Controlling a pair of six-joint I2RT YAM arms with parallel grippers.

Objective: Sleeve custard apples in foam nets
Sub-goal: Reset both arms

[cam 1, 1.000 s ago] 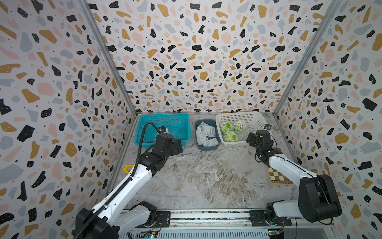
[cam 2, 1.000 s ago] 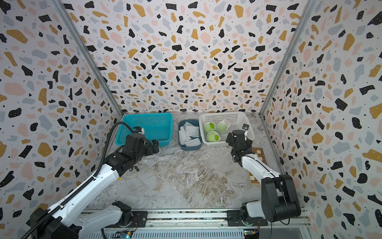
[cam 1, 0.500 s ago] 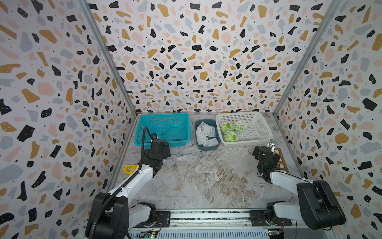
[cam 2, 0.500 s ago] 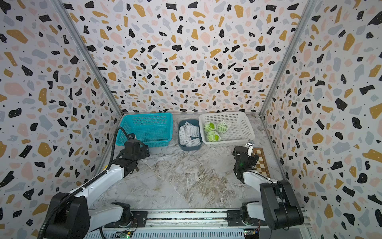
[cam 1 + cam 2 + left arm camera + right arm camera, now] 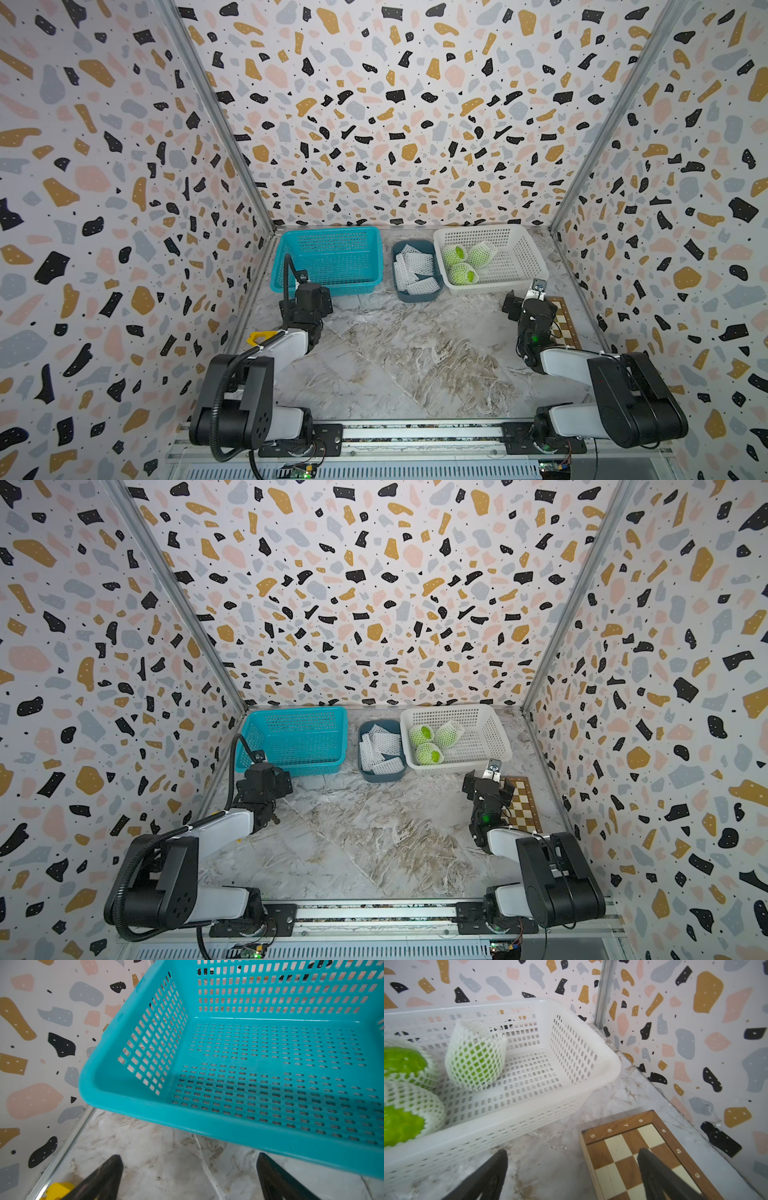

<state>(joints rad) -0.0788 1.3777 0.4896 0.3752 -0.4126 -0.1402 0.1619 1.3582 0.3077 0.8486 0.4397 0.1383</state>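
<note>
Fingers [image 5: 104, 1178] of the left gripper [image 5: 189, 1156] stand wide apart, holding nothing, over the marbled grey tabletop [image 5: 415, 353], just short of the teal perforated plastic basket [image 5: 353, 286] at centre left in both top views. The right gripper [image 5: 572, 1151] gapes just as wide and bare, one finger over a brown-and-cream wooden chessboard [image 5: 618, 1147]. Further back, a small blue-grey bin [image 5: 417, 296] holds loose white foam nets [image 5: 419, 264]. Beside it to the right, the white perforated plastic basket [image 5: 519, 257] holds three bright green custard apples [image 5: 455, 255], each wrapped in a net.
</note>
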